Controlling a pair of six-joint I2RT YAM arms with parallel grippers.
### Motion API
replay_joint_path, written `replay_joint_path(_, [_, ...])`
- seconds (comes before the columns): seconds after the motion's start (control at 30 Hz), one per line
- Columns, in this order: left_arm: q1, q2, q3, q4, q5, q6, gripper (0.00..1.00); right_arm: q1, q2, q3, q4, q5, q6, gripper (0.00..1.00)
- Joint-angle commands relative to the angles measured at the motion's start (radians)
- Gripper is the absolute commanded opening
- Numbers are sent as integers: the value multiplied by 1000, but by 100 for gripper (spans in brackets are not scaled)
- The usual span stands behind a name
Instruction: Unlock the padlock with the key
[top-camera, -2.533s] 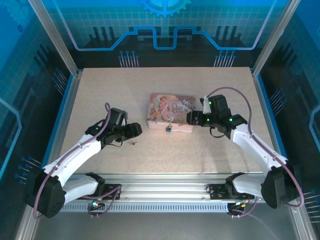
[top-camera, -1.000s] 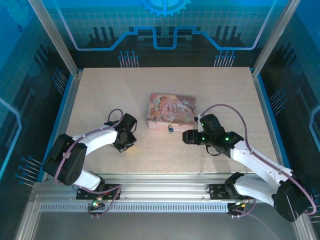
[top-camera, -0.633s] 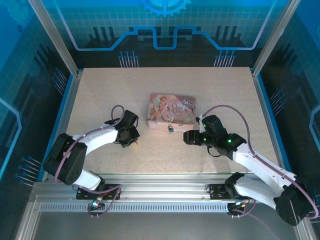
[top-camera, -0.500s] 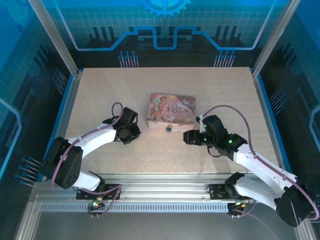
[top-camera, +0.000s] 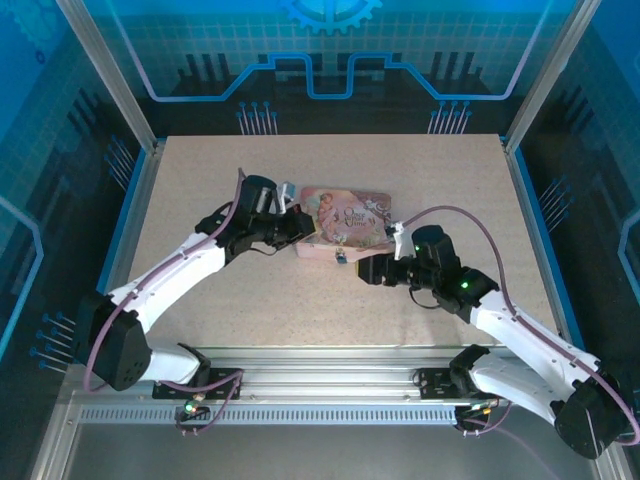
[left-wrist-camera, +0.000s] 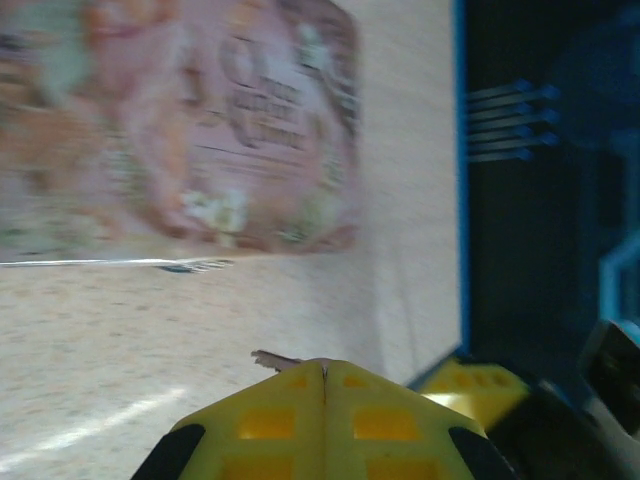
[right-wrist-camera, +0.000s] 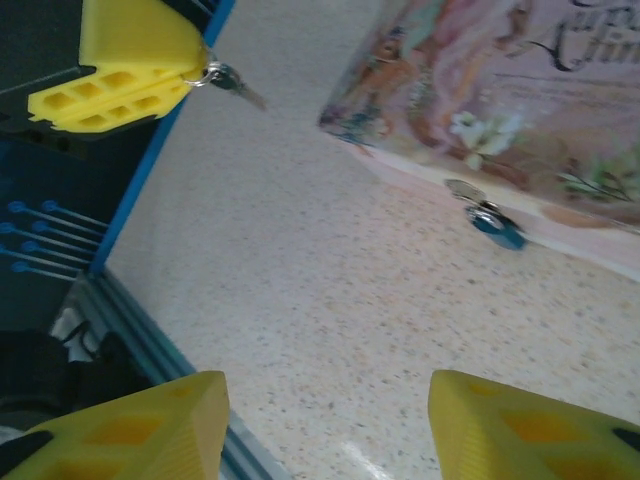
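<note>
My left gripper (top-camera: 303, 226) hangs by the left front corner of the pink box (top-camera: 345, 220), its yellow fingers pressed together. They are shut on the key (left-wrist-camera: 274, 359), whose small toothed tip sticks out to the left. The right wrist view shows that same key (right-wrist-camera: 236, 86) hanging from the left gripper (right-wrist-camera: 196, 70). The padlock (top-camera: 341, 257), dark with a blue glint, lies against the box's front wall (right-wrist-camera: 495, 224). Just right of it above the table, my right gripper (top-camera: 372, 268) is open with nothing between its fingers (right-wrist-camera: 140, 425).
The pink printed box (left-wrist-camera: 200, 120) sits mid-table. Speckled tabletop (top-camera: 300, 300) stretches in front of it. A metal rail (top-camera: 330, 360) runs along the near edge, and blue-trimmed frame walls (top-camera: 135, 210) border the sides.
My left arm has risen from the table with the key and swung right to the box's left corner. The right gripper has edged toward the padlock and its jaws have narrowed somewhat.
</note>
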Motion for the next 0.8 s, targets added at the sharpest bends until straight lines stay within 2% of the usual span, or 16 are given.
replay_joint_path(0.0, [-26, 23, 69, 46, 191, 54, 0, -31, 11, 49, 70, -117, -17, 53])
replay_joint_path(0.13, [-48, 56, 152, -34, 288, 113, 0, -59, 25, 98, 42, -212, -112, 51])
replay_joint_path(0.37, [-64, 89, 261, -205, 334, 248, 0, -115, 25, 195, -71, -298, -252, 51])
replay_joint_path(0.77, [-88, 136, 319, -257, 380, 299, 0, -164, 109, 290, -101, -452, -316, 48])
